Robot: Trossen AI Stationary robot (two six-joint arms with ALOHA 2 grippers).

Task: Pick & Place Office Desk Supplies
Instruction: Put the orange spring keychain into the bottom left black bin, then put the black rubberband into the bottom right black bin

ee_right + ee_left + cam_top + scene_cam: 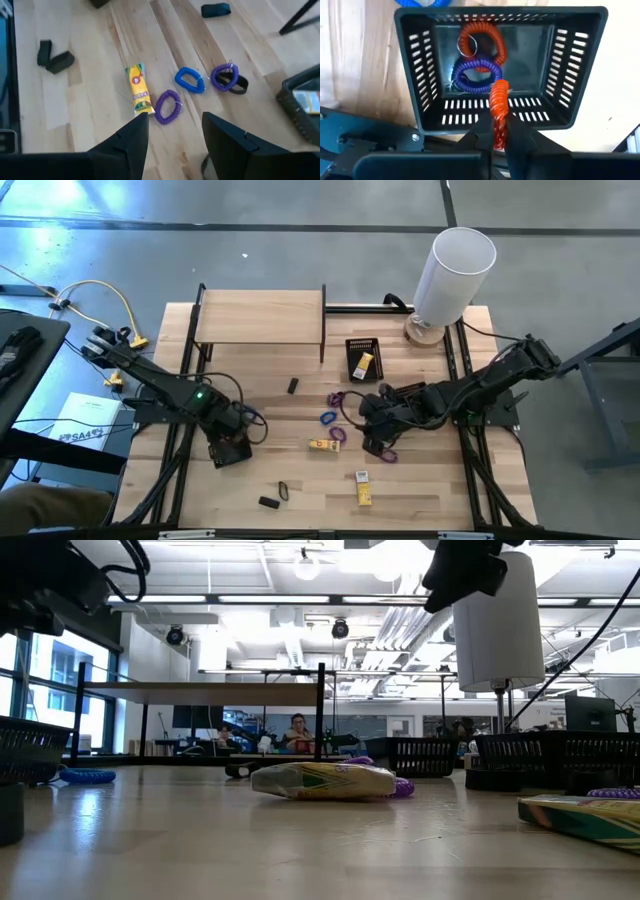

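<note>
My left gripper (499,136) points down over a black mesh tray (420,75) at the table's left front (232,452), shut on a red coiled loop (499,107). A second red loop (480,37) and a purple loop (475,75) lie on the tray's floor. My right gripper (175,120) hangs open above the table's middle (372,432), with nothing between its fingers. Just beyond it lie a purple loop (167,106), a yellow packet (137,87), a blue loop (189,80) and a purple loop on a black one (225,77). My left gripper pinches the red loop's upper end (499,127) between its two fingers, coming from above. The loop hangs edge-on below the fingers, over the inside of the tray near one wall. Whether its lower end (499,87) touches the tray, I cannot tell.
A tall white cylinder (455,270) stands at the back right, beside a second mesh tray (362,358) holding a yellow packet. A low wooden shelf (260,315) sits at the back left. Black blocks (293,385) (267,502), a black loop (283,491) and a yellow packet (364,488) lie loose.
</note>
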